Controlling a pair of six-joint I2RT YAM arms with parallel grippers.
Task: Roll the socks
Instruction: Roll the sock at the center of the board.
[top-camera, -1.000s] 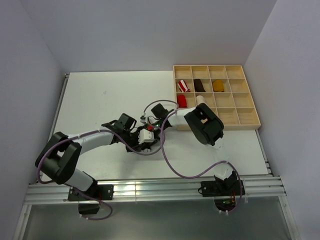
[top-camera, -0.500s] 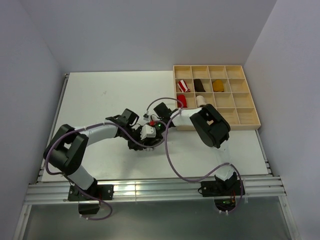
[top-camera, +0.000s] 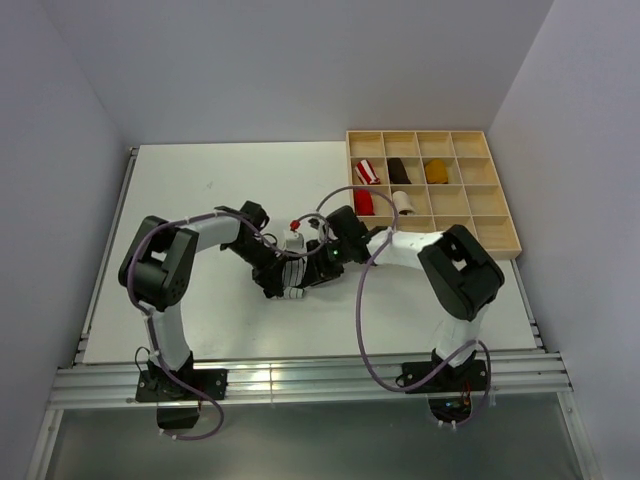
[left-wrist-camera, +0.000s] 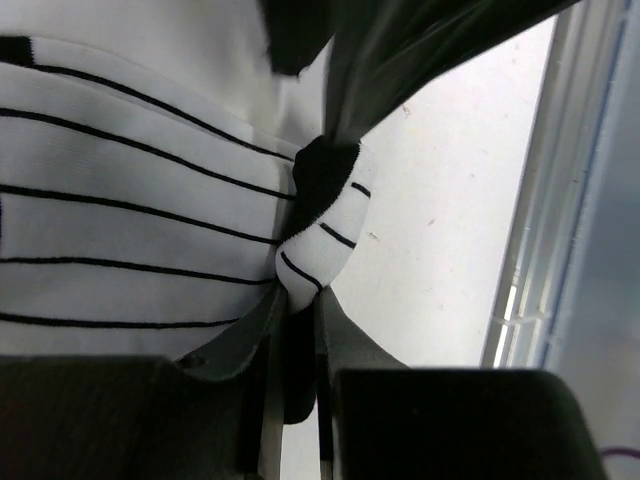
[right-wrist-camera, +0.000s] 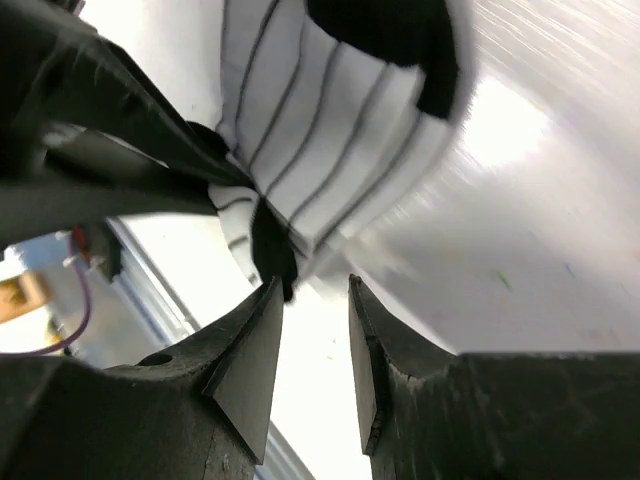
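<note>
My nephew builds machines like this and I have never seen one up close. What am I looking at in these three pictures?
These are two robot arms bolted at the near edge of a white table, each ending in a two-finger gripper. The wide picture comes from a fixed camera above and behind them. The two close-ups come from a camera on each wrist, looking past its own fingers. Where the arms meet on the table is a white striped sock with black patches. At the far right a wooden tray holds rolled sock bundles. The left gripper is pinching a fold of the striped sock. The right gripper is open just beside the sock, holding nothing.
</note>
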